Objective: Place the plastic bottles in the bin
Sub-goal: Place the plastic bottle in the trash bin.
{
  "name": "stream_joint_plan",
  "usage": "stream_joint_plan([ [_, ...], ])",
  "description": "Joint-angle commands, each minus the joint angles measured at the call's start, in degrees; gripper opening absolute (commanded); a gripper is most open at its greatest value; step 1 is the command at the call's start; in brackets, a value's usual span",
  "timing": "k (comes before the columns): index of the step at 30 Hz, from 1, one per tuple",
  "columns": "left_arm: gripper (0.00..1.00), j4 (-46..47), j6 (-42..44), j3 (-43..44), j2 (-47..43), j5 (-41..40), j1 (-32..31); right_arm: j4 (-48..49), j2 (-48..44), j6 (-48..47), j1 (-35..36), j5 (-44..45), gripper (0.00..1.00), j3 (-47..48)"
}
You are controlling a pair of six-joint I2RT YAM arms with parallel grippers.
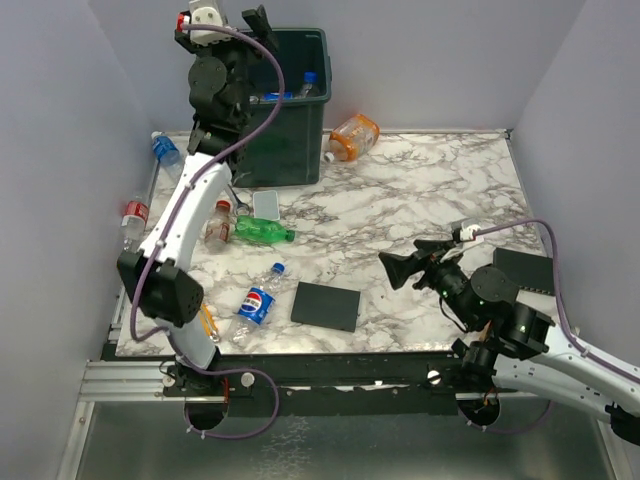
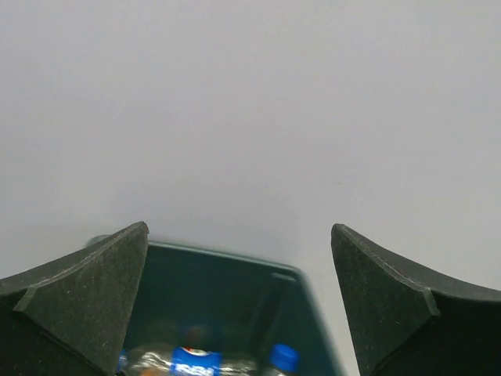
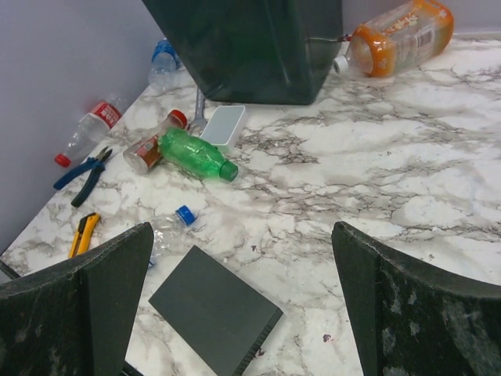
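The dark green bin [image 1: 292,140] stands at the table's back left, with a Pepsi bottle [image 2: 192,362] and a blue-capped bottle [image 2: 283,357] inside it. My left gripper [image 1: 262,22] hovers open above the bin's [image 2: 235,282] rim, nothing between its fingers. Loose plastic bottles lie on the marble: an orange one [image 1: 353,137] right of the bin, a green one [image 1: 262,231], a red-labelled one [image 1: 218,225], a crushed Pepsi one [image 1: 258,300], and a blue one [image 1: 165,150] by the left wall. My right gripper [image 1: 395,268] hangs open and empty over the front right.
A flat black square plate [image 3: 215,309] lies just ahead of the right gripper. A white box [image 3: 223,125], blue-handled pliers [image 3: 86,172] and a yellow cutter [image 3: 82,233] lie at the left. One red-labelled bottle [image 1: 133,215] rests against the left wall.
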Motion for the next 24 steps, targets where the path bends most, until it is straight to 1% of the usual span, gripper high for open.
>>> stream_joint_plan([
  [1,0.99,-1.13,2.51,-8.43,-12.36,0.93,-7.41,-0.95,0.33,-1.54,0.33,5.03,1.0,3.47],
  [4,0.99,-3.52,3.83,-18.45,-20.06,-2.0,-13.56,-4.11,0.36,-2.18,0.33,7.86,1.0,6.66],
  [6,0.99,-5.57,1.76,-26.66,-25.76,-3.84,-16.07,-7.38,1.43,-1.89,0.33,11.29,1.0,9.27],
  [8,0.99,-8.61,-1.25,-34.76,-30.95,-4.7,-17.66,-11.9,4.51,-0.87,0.35,13.6,1.0,12.58],
  [11,0.99,-13.45,-6.18,-45.73,-37.01,-4.42,-18.59,-19.68,13.01,2.17,-0.49,15.49,1.0,18.47],
  [14,0.99,-17.93,-10.89,-54.99,-41.27,-3.29,-18.66,-21.51,19.97,4.95,-4.66,11.2,1.0,21.46],
  [16,0.99,-19.36,-13.24,-59.33,-44.38,-2.47,-18.66,-20.01,22.2,7.06,-10.68,5.13,1.0,21.67],
  [20,0.99,-19.59,-15.95,-66.42,-50.58,-1.27,-18.69,-13.09,24.76,13.65,-26.28,-10.92,1.0,18.99],
  [21,0.99,-19.59,-16.26,-67.8,-52.11,-1.27,-18.67,-10.98,25.53,15.72,-29.41,-13.77,1.0,18.18],
  [24,0.99,-19.66,-17.56,-71.43,-56.43,-2.55,-18.66,-3.77,29.04,21.53,-35.38,-19.47,1.0,15.83],
])
